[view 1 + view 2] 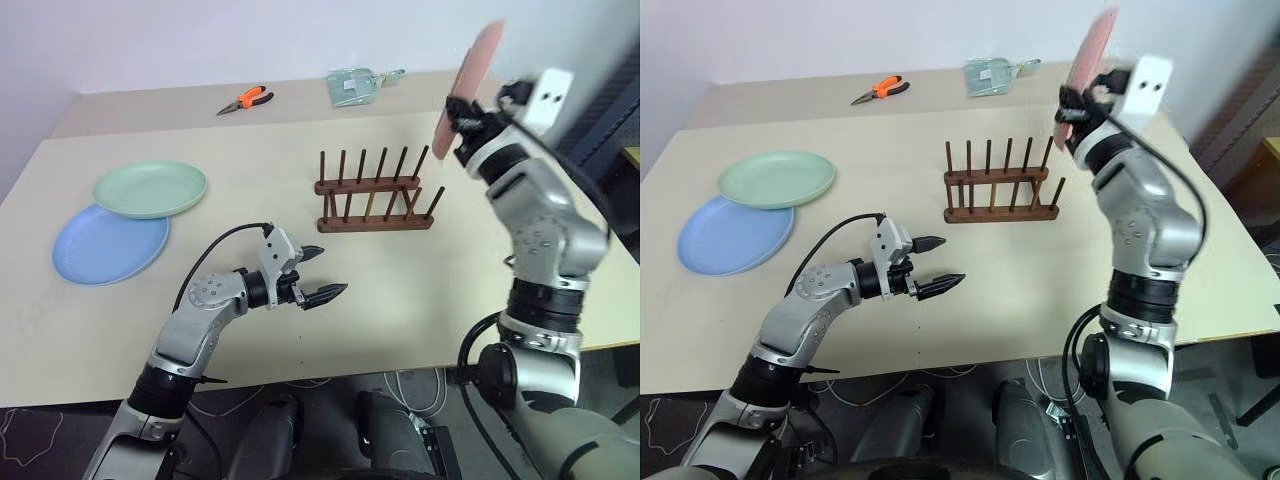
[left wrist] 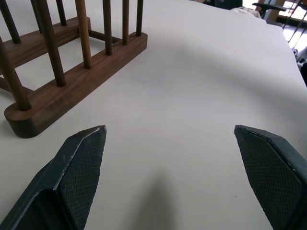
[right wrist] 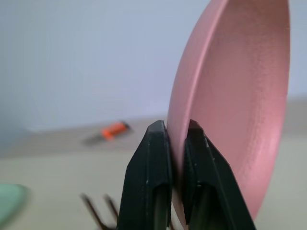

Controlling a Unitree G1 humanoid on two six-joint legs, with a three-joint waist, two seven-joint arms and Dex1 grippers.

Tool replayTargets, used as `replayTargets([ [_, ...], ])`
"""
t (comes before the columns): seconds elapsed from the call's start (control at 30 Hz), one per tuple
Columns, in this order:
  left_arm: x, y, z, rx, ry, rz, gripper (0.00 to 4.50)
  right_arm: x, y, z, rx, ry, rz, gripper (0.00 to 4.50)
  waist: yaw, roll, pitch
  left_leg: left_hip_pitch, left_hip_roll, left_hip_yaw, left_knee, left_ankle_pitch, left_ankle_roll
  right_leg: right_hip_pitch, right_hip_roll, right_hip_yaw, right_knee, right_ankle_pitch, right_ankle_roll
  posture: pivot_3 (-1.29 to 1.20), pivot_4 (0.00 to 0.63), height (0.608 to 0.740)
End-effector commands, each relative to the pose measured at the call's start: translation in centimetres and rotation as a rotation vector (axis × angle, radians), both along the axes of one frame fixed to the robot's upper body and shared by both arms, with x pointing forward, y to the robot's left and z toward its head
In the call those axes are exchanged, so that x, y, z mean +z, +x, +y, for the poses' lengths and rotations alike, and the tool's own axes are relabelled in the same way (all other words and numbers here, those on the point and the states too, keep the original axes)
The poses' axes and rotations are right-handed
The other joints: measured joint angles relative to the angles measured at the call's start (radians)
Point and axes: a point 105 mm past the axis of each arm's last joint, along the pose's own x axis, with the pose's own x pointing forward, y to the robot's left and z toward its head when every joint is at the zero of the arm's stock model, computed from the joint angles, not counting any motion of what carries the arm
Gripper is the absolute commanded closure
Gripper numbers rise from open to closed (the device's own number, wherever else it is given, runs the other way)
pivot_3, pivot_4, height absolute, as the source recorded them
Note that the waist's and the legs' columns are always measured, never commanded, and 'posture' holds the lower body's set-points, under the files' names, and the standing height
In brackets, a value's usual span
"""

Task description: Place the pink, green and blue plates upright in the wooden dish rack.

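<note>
Pink plate step: tabletop [image 1: 420, 280] carries the rack [image 1: 375, 195] at frame centre, blue plate [image 1: 105, 245] and green plate [image 1: 150, 188] stacked at left. Right hand [image 3: 175, 139] is clamped on the pink plate [image 3: 240, 96] rim, upper right, above the rack. Next: lower it edge-on between pegs. Left hand [image 1: 322, 272], fingers apart, hovers lower centre.

Colours on a beige table [image 1: 420, 290]

A pink plate [image 3: 240, 96], a pale green plate [image 1: 150, 188] and a blue plate [image 1: 108, 245] are seen; the rack [image 1: 375, 195] is dark brown, the pliers [image 1: 246, 99] orange-handled, the fingers [image 3: 148, 167] black.
</note>
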Motion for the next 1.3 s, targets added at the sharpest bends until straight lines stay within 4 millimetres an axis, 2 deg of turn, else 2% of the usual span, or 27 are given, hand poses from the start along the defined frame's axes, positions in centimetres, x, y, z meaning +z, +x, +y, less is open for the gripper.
replayTargets([
  [0.03, 0.7, -0.3, 0.1, -0.006, -0.011, -0.035, 0.11, 2.6, -4.2, 1.2, 0.242, 0.007, -0.119, 4.45, 0.000, 0.000, 0.000, 0.000, 0.000, 0.000, 0.000, 0.000, 0.000, 0.000, 0.000, 0.000, 0.000, 0.000, 0.000, 0.00, 0.150, 0.738],
  [0.2, 0.7, -0.2, -0.1, -0.015, -0.011, -0.035, 0.11, 1.3, -5.3, 1.9, 0.382, -0.010, -0.067, 4.45, -0.003, 0.000, 0.000, 0.000, 0.001, 0.000, 0.001, 0.000, 0.000, 0.000, 0.000, 0.000, 0.000, 0.000, 0.000, 0.00, 0.150, 0.738],
  [0.3, 0.8, 0.0, -0.1, -0.018, -0.010, -0.039, 0.11, -0.1, -4.6, 1.4, 0.370, -0.056, -0.019, 4.45, 0.000, 0.000, 0.000, 0.000, 0.001, 0.000, 0.001, 0.000, 0.000, 0.000, 0.000, 0.000, -0.001, 0.000, 0.000, 0.00, 0.150, 0.738],
  [0.63, 0.7, -0.6, 0.1, -0.022, -0.007, -0.030, 0.11, -2.4, -2.4, -1.4, 0.293, -0.074, 0.055, 4.45, 0.000, 0.000, 0.000, 0.000, 0.001, 0.001, 0.001, 0.000, 0.000, 0.000, 0.000, 0.000, -0.001, 0.000, 0.000, 0.00, 0.150, 0.738],
  [1.07, 0.8, -0.7, 0.1, -0.037, -0.003, -0.034, 0.11, -4.8, -1.3, -2.6, 0.265, -0.065, 0.140, 4.45, 0.001, 0.000, 0.000, 0.000, 0.001, 0.001, 0.001, 0.000, 0.000, 0.000, 0.000, 0.000, -0.001, 0.000, 0.000, 0.00, 0.150, 0.738],
  [1.17, 0.9, -0.6, 0.0, -0.038, -0.004, -0.039, 0.11, -4.8, -1.2, -2.8, 0.246, -0.078, 0.131, 3.48, 0.001, 0.000, 0.000, 0.000, 0.001, 0.001, 0.001, 0.000, 0.000, 0.000, 0.000, 0.000, -0.001, 0.000, 0.000, 0.00, 0.150, 0.738],
  [1.23, 0.9, -0.6, 0.0, -0.037, -0.003, -0.044, 0.11, -4.7, -0.9, -3.1, 0.205, -0.098, 0.120, 2.61, 0.001, 0.000, 0.000, -0.001, 0.001, 0.001, 0.001, 0.000, 0.000, 0.000, 0.000, 0.000, -0.001, 0.000, 0.000, 0.00, 0.150, 0.738],
  [1.3, 0.9, -0.5, 0.0, -0.033, -0.006, -0.047, 0.11, -4.6, -0.6, -3.5, 0.148, -0.159, 0.103, 1.53, 0.001, 0.000, 0.000, 0.000, 0.001, 0.001, 0.001, 0.000, 0.000, 0.000, 0.000, 0.000, -0.001, 0.000, 0.000, 0.00, 0.150, 0.738],
])
